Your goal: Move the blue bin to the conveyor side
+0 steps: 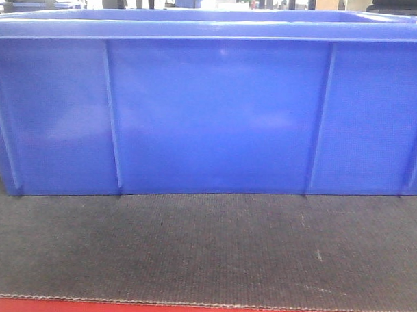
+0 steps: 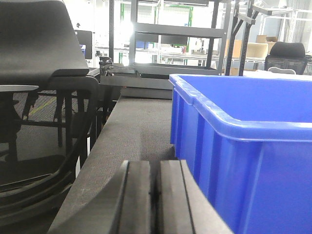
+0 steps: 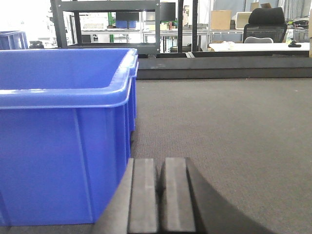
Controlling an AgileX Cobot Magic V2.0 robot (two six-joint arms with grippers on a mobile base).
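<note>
The blue bin (image 1: 210,108) fills the front view and stands on the dark grey conveyor (image 1: 205,252), whose red front edge runs along the bottom. In the left wrist view my left gripper (image 2: 155,168) is shut and holds nothing, just left of the blue bin (image 2: 253,146), low over the conveyor (image 2: 131,126). My right gripper (image 3: 161,165) is also shut and holds nothing. It sits just right of the blue bin (image 3: 63,122), above the conveyor (image 3: 219,122). Neither gripper shows in the front view.
A dark chair (image 2: 39,73) and its legs stand off the belt's left edge. Black metal shelving (image 2: 175,34) rises beyond the belt's far end. More racks (image 3: 107,24), tables and an office chair (image 3: 265,22) lie behind the belt in the right wrist view.
</note>
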